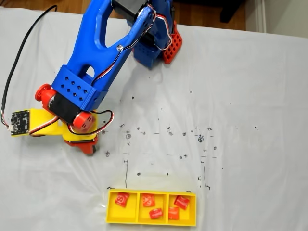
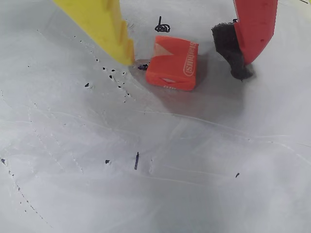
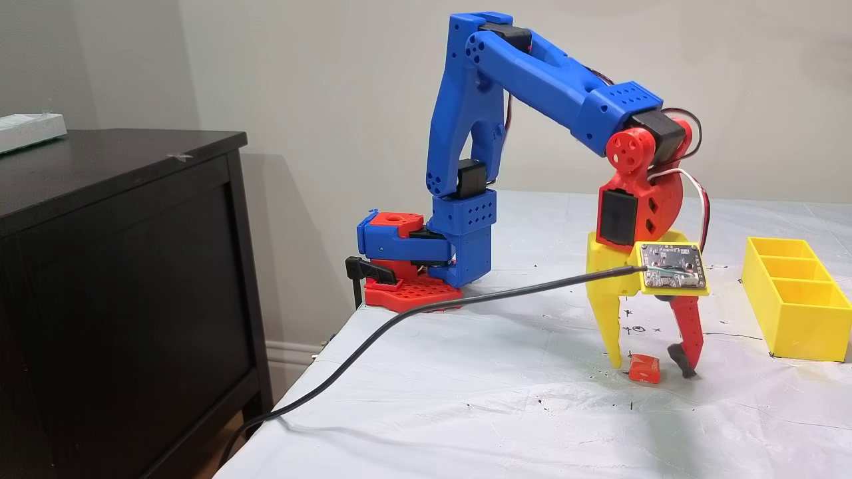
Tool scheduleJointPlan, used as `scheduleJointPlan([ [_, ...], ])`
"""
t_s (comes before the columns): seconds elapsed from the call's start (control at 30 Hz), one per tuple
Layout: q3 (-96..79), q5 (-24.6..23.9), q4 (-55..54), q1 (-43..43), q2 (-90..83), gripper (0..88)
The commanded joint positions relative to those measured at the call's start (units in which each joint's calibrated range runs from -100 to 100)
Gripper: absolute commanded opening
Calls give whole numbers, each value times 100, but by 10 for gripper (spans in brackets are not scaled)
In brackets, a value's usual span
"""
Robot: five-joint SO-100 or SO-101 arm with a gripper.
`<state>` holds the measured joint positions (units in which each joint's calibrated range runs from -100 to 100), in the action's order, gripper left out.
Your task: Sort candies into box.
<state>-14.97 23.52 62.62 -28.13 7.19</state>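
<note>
One orange-red candy (image 2: 172,63) lies flat on the white sheet between the fingers of my open gripper (image 2: 184,67). The yellow fingertip (image 2: 127,57) stands right at the candy's left corner, and the black pad of the red finger (image 2: 232,53) is a small gap off its right side. From the side, the gripper (image 3: 651,366) points straight down with both tips at the sheet around the candy (image 3: 644,369). The yellow box (image 1: 151,222) holds several candies: one (image 1: 121,198) in its left compartment, two in the middle and two on the right. The box (image 3: 799,326) stands to the gripper's right.
A black cable (image 3: 413,313) runs from the wrist board across the sheet and off the table's near-left edge. The arm's red base (image 3: 406,293) sits by that corner. A dark cabinet (image 3: 126,266) stands beside the table. Pen marks dot the sheet (image 1: 168,144).
</note>
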Motion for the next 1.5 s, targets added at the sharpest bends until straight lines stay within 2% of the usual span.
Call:
scheduleJointPlan([
  [0.0, 373, -10, 21, 50, -91, 261],
  [0.47, 200, -68, -232, 159, 53, 249],
  [0.57, 200, -68, -241, 159, 61, 190],
  [0.63, 182, -68, -273, 159, 53, 97],
  [0.67, 172, -68, -314, 159, 53, 84],
  [0.93, 45, -5, -404, 141, -168, 2],
  [1.13, 100, -88, -372, 277, -439, 2],
  [1.23, 18, -210, -601, 449, -838, 2],
  [1.47, -210, -1006, -1559, 1291, -1796, 2],
])
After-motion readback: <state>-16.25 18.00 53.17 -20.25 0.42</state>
